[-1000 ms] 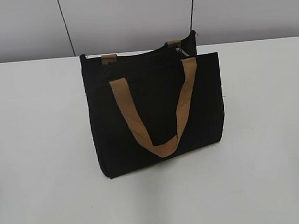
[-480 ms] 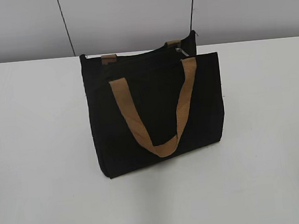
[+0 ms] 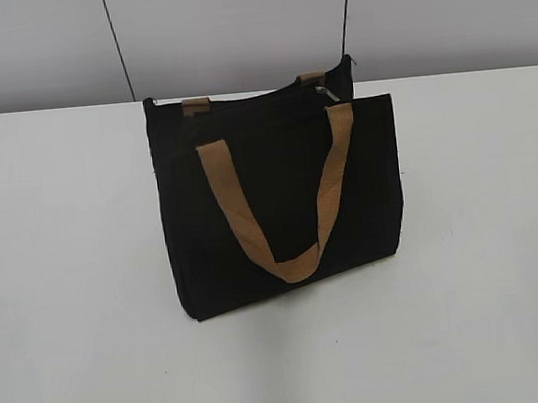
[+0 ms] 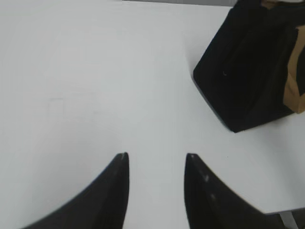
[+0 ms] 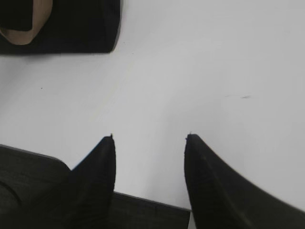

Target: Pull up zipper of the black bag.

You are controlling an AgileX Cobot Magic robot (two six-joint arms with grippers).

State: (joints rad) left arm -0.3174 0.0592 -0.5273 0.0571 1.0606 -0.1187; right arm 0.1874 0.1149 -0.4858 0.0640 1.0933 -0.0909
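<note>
Right now I see the black bag (image 3: 278, 201) standing upright near the middle of the white tabletop (image 3: 68, 276), its broad face turned toward my exterior camera. One tan strap (image 3: 283, 200) hangs down that face in a loop; the ends of the second strap (image 3: 196, 105) poke up behind the top rim. The zipper (image 3: 242, 103) runs along that rim, and its small silvery pull tab (image 3: 329, 93) sits near the right end, just above where the front strap meets the rim. I cannot tell from this angle how much of the zipper is closed.

Neither arm shows in my exterior view. On my left wrist camera the left tool (image 4: 157, 155) has its two dark fingers spread apart with bare tabletop (image 4: 95, 71) between them, holding nothing. The bag (image 4: 248, 62) sits at the upper right of that view, well apart from the fingertips, one bottom corner pointing toward the camera.

On my right wrist camera the right tool (image 5: 149, 136) is likewise spread wide and holds nothing, with white tabletop (image 5: 200, 57) between its tips. The bag's lower edge (image 5: 71, 28) and a bit of strap (image 5: 24, 28) appear in the upper left corner, well apart from this tool too. A dark edge (image 5: 143, 207) crosses the bottom of that view beneath the fingers.
</note>
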